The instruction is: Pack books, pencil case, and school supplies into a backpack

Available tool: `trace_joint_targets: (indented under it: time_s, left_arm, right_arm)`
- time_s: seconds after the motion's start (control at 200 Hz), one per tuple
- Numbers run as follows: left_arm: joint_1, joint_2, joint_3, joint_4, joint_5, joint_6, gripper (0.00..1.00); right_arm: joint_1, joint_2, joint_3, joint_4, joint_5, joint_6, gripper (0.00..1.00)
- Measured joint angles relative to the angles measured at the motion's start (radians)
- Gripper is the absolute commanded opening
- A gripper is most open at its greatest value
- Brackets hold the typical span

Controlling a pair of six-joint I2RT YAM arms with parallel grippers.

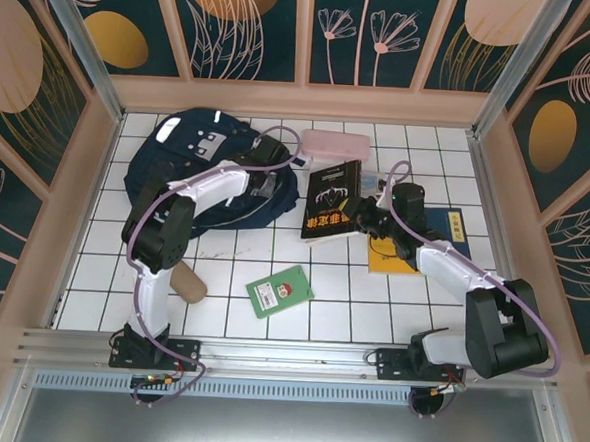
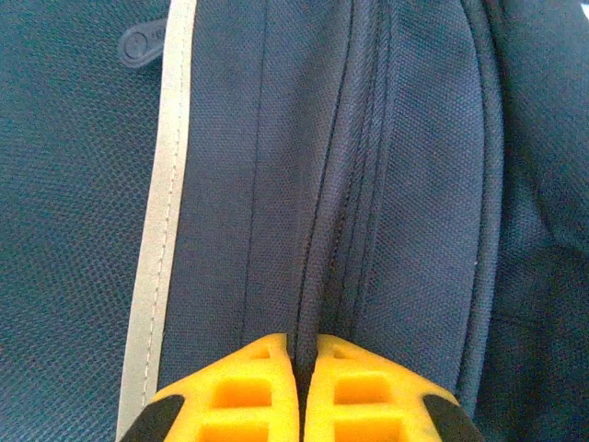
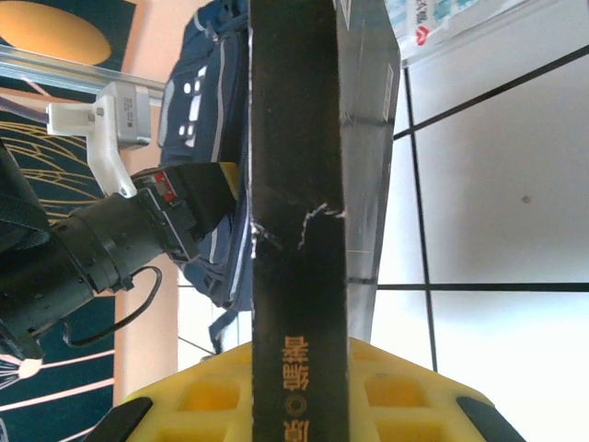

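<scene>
- Our right gripper (image 3: 299,354) is clamped across the thickness of the black book (image 1: 328,198), gripping it at the edge that faces our right arm; both yellow fingers press on the covers
- Our left gripper (image 2: 302,345) is closed almost fully, pinching a ridge of navy fabric beside the zip seam of the backpack (image 1: 194,160)
- The relation that matters: the backpack lies to the left of the held book, its nearest fabric just beside the book's free edge, with the left gripper on the backpack
- The book's long axis runs roughly from near to far on the table, so it meets the bag broadside; we judge it should go in sideways, free long edge first
- From the right wrist view the backpack sits alongside the book, to its left
- We cannot tell how wide the mouth stands open under the left pinch
- The yellow-orange book (image 1: 385,259), navy book (image 1: 457,227) and green book (image 1: 279,291) lie unpacked, the first two nearer the right arm
</scene>
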Motion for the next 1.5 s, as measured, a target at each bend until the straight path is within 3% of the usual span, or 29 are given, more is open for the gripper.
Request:
trace_joint_targets:
  time_s: [0.27,0.635,1.086,1.496]
  left_arm:
    - [0.067,-0.136,0.134,-0.089,0.089,-0.045,0.0]
    - [0.175,-0.184,0.262,-0.157,0.272,-0.112,0.0]
    - [0.264,-0.229,0.263,-0.166,0.431,-0.156,0.0]
    - [0.267,-0.229,0.263,-0.166,0.484,-0.19,0.0]
  right_arm:
    - [0.066,0.074,-0.001,0.261,0.008,0.143,0.0]
    - [0.217,0.394,0.158,0.51,0.109,0.263,0.0]
    - [0.329,0.813,0.598,0.65,0.2,0.373,0.0]
    - [0.422,1.184,1.012,0.683,0.351,0.516,0.0]
